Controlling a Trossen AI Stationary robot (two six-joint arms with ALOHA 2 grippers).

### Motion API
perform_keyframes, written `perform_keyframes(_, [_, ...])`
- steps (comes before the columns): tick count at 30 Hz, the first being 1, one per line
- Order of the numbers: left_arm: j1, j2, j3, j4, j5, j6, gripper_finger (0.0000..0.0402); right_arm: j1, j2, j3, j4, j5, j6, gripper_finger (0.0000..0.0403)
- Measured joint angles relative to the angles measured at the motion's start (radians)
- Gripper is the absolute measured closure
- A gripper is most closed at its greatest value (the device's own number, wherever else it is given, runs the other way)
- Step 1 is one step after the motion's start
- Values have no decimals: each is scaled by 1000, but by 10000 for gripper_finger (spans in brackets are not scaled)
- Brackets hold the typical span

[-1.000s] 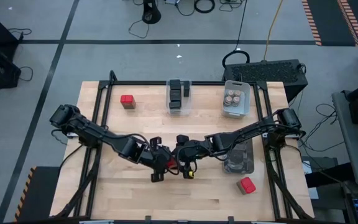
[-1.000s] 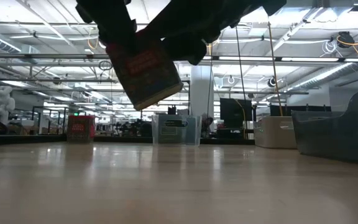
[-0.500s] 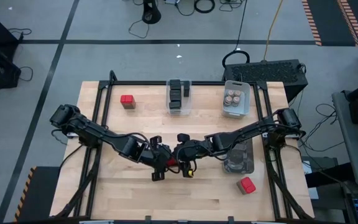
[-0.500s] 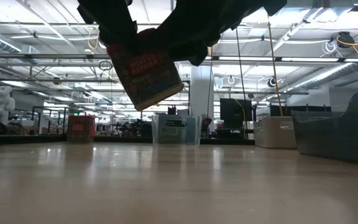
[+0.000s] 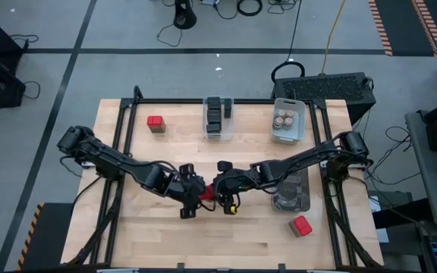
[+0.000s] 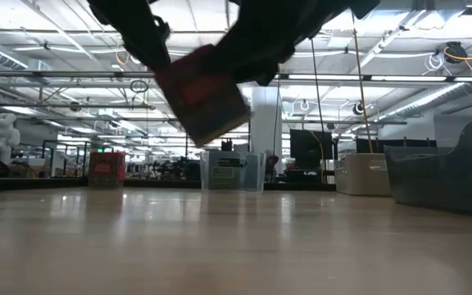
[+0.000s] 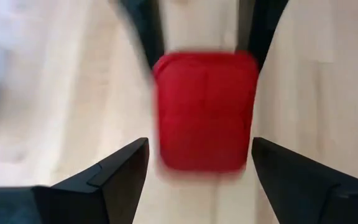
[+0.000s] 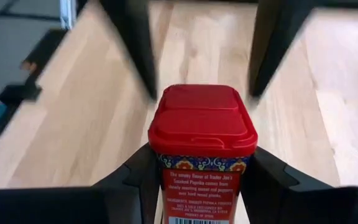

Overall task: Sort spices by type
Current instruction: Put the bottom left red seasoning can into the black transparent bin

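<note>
A red spice tin [image 8: 201,124] hangs above the table's middle between my two grippers; the high view shows the same red tin [image 5: 209,196]. My right gripper [image 8: 202,155] is shut on it. My left gripper [image 7: 199,146] faces it from the table's left and is open, with its fingers standing wide of the tin's red lid [image 7: 205,112] and apart from it. A second red tin [image 5: 155,123] stands at the far left and a third red tin [image 5: 301,225] at the near right. My right gripper pinches the red tin's body below the lid [image 8: 166,177] between its two fingers, one on each side. The fingers come from the table's right, slanting down, and the lid points away from them. The tin [image 6: 203,94] is lifted clear of the table and tilted.
At the far edge a clear bin [image 5: 218,116] holds dark tins and a white bin [image 5: 287,120] holds round jars. A dark bin [image 5: 290,193] stands at the right under my right arm. Bare wood lies along the near edge.
My left gripper has opened and let go of the red tin, its fingers now standing off the tin's sides. The tin stays lifted and tilted in my right gripper.
</note>
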Motion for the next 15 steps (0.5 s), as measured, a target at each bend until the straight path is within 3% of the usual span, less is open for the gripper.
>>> perform_keyframes(9, [-20,-131,0,-125,-172,-9,111,-13,-77,-2,-142,-1,-25,245])
perform_keyframes(15, [-69,-195,-44,-146,-268,-52,111,-34,-274,-126,-158,12,-16,245])
